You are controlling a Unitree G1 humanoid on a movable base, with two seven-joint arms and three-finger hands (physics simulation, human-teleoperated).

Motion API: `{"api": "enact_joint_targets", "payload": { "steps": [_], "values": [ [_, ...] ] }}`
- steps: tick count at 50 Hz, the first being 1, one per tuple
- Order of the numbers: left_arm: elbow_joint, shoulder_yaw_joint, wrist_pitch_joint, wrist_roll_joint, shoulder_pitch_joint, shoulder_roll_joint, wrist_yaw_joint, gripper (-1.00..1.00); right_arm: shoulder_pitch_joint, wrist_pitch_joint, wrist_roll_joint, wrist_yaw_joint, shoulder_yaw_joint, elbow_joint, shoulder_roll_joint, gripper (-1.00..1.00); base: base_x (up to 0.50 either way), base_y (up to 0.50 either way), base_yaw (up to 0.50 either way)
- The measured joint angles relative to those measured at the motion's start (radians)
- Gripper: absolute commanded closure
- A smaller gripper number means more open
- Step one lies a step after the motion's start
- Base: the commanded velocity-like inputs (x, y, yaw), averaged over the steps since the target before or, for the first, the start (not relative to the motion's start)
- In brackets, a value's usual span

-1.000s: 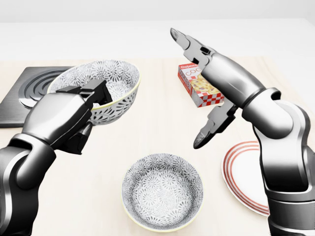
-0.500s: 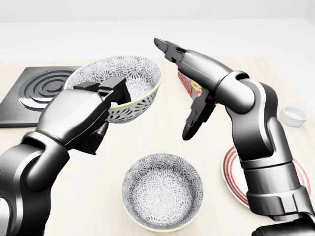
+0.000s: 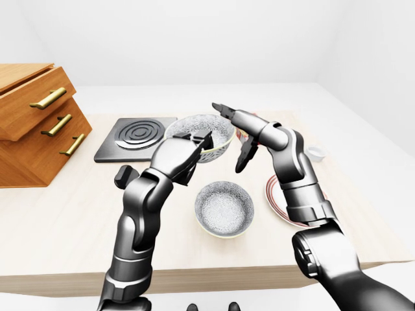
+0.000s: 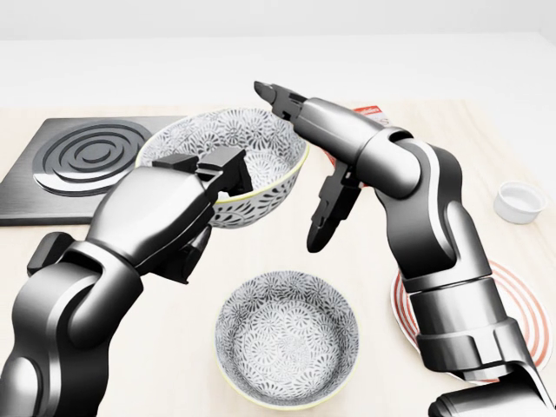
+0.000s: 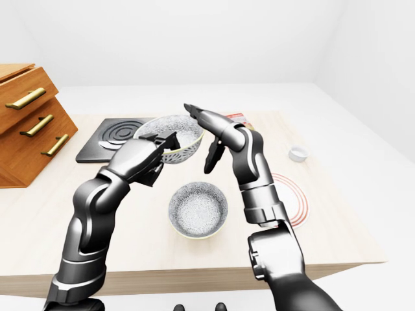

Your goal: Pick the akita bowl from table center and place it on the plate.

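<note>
left hand [image 4: 187,204] is clamped on the near rim of the akita bowl [image 4: 230,161], held tilted in the air above the table, left of the plate [image 4: 521,308]. right hand [image 4: 304,156] hovers just beside the bowl's right rim, fingers spread, holding nothing. advice: close the right hand on the bowl's right rim to take it over, level the bowl, carry it right over the 2nd bowl [image 4: 287,347] without clipping it, lower flat. surface: pale wooden table [image 3: 58,214], black hob [image 3: 133,137], small white cup [image 4: 519,201]; wooden drawers [image 3: 35,123] at left, white walls
</note>
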Motion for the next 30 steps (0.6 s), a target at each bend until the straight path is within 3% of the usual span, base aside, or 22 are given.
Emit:
{"api": "enact_joint_targets", "payload": {
  "steps": [11,12,14,15,16,17,30],
  "values": [
    [-0.003,-0.004,0.0,0.005,-0.007,-0.007,-0.003,1.0,0.01,0.0,-0.01,0.0,0.006,-0.01,0.01,-0.95,0.0,0.0,0.0],
    [-0.004,-0.005,0.0,0.005,-0.007,-0.008,-0.003,1.0,0.012,0.0,-0.01,0.0,0.006,-0.012,0.011,-0.31,0.0,0.0,0.0],
    [-0.005,-0.005,0.0,0.004,-0.008,-0.009,-0.008,1.0,0.015,0.0,-0.013,0.0,0.005,-0.014,0.011,0.06,0.0,0.0,0.0],
    [-0.005,-0.005,0.0,0.002,-0.009,-0.009,-0.009,1.0,0.016,0.0,-0.014,0.0,0.005,-0.015,0.01,0.72,0.0,0.0,0.0],
    [-0.005,-0.005,0.0,0.0,-0.009,-0.009,-0.012,1.0,0.017,0.0,-0.015,0.0,0.004,-0.015,0.01,0.79,0.0,0.0,0.0],
    [-0.006,-0.005,0.0,-0.004,-0.01,-0.009,-0.014,1.0,0.017,0.0,-0.015,0.0,0.004,-0.015,0.01,1.0,0.0,0.0,0.0],
    [-0.014,-0.012,0.0,0.013,-0.015,-0.014,-0.033,1.0,0.019,0.0,-0.056,0.0,0.001,-0.013,0.008,1.0,0.0,0.0,0.0]
  ]
}}
